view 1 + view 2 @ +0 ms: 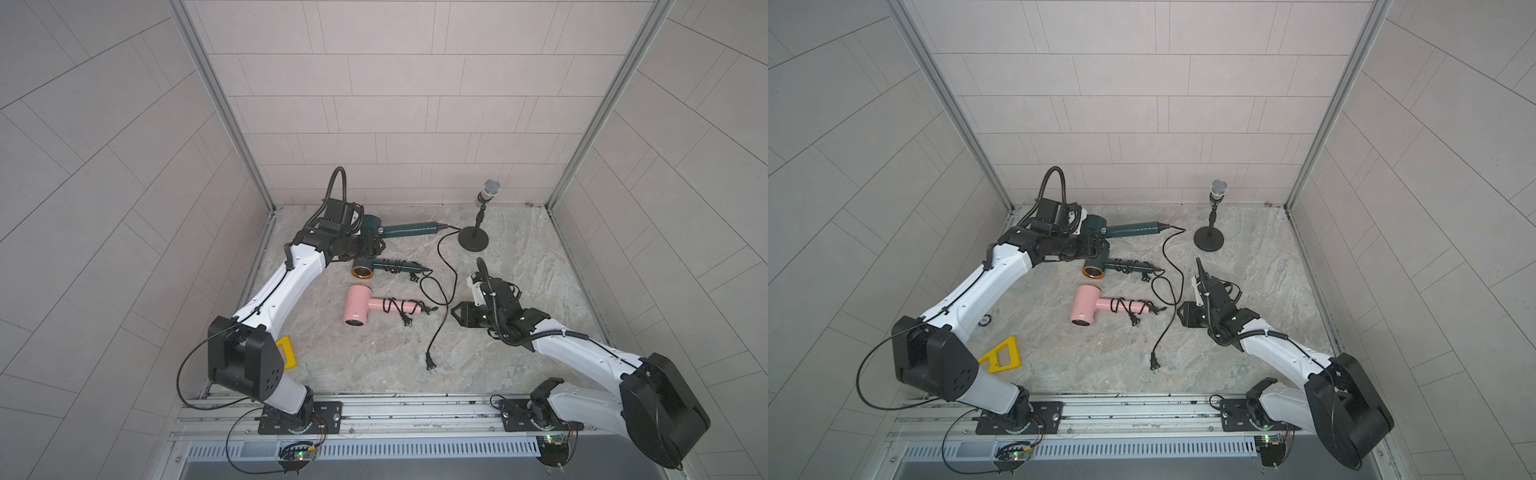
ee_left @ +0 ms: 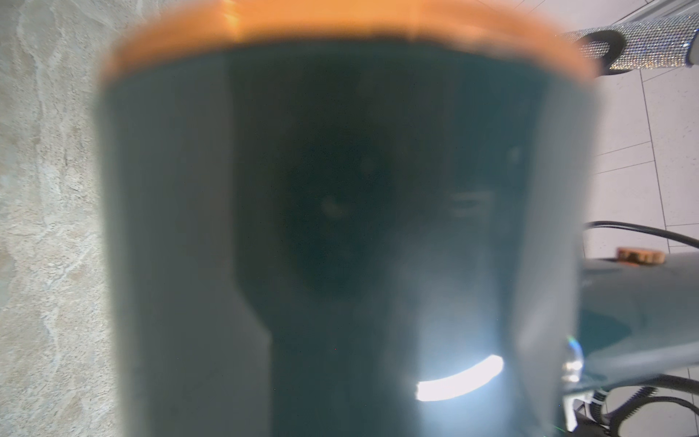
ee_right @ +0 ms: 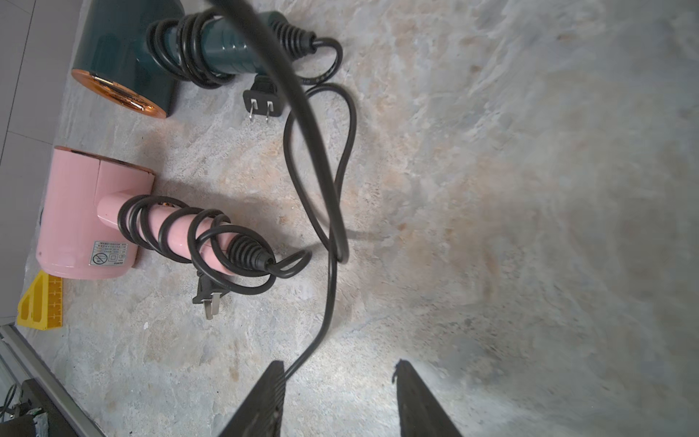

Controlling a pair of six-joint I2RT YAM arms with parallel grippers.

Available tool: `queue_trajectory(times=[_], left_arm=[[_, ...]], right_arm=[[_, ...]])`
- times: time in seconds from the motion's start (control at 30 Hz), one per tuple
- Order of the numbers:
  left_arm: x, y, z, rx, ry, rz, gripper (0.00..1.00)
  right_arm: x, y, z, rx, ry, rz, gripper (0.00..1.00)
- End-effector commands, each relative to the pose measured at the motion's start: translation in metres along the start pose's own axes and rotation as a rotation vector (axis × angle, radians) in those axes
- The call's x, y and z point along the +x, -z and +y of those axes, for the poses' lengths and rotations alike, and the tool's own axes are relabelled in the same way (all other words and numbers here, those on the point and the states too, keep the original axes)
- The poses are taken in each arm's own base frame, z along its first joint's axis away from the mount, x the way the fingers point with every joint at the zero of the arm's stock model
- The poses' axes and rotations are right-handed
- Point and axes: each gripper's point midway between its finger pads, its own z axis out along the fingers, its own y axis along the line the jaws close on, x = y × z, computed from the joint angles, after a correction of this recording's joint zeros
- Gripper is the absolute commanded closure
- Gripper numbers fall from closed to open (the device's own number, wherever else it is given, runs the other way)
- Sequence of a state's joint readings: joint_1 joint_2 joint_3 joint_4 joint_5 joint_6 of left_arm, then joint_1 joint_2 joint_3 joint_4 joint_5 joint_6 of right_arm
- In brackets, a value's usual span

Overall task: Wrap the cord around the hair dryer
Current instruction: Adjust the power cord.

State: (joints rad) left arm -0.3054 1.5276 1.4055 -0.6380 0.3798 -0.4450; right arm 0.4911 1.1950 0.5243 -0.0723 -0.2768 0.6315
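- tabletop [image 3: 529, 189]: stone-look, mottled grey and beige, matt, faintly rough.
- dark green hair dryer [image 2: 340, 227]: smooth glossy plastic that mirrors a light; shiny copper-coloured rim.
- pink hair dryer [image 3: 75, 212]: smooth plastic with a soft satin sheen.
- cord [image 3: 325, 181]: black, rubbery, smooth, slightly shiny.
- microphone [image 1: 491, 188]: silvery metal mesh head, glittery handle, matt black stand.
- yellow triangle [image 3: 39, 306]: matt plastic.
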Motion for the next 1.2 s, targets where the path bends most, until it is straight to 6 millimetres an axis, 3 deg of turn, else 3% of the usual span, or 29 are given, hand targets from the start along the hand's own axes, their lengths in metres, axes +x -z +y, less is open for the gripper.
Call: queue_trajectory(times=[0.0,0.43,0.5,0.57,0.67,0.7,0.83,1.0,1.17], left_arm=[[-0.023,0.020,-0.021,0.073,-0.012,-0.104,1.00],[-0.023,0.018,-0.018,0.073,0.016,-0.111,1.00],[-0.023,0.016,-0.017,0.073,0.021,-0.112,1.00],[-0.023,0.015,-0.016,0.066,0.022,-0.115,1.00],[-0.023,0.012,-0.011,0.047,0.021,-0.118,1.00],[-0.024,0.010,-0.009,0.038,0.021,-0.118,1.00],[-0.026,0.002,0.001,-0.011,0.023,-0.126,1.00],[-0.018,-0.016,0.012,-0.166,-0.074,-0.117,1.00],[0.000,-0.039,0.001,-0.245,-0.175,-0.083,1.00]], right_arm=[[-0.011,-0.009,0.000,0.018,-0.003,-0.023,0.53],[-0.017,-0.059,0.013,-0.025,-0.013,-0.031,0.62],[-0.017,-0.063,0.014,-0.021,-0.007,-0.022,0.78],[-0.017,-0.059,0.014,-0.009,0.012,-0.016,0.87],[-0.014,-0.040,0.009,0.039,0.069,0.000,0.98],[-0.023,-0.030,0.015,0.043,0.094,-0.017,1.00],[-0.020,0.017,0.012,0.108,0.211,0.030,1.00],[0.000,0.074,0.041,0.033,0.436,0.255,1.00],[-0.035,0.128,0.071,0.029,0.641,0.207,1.00]])
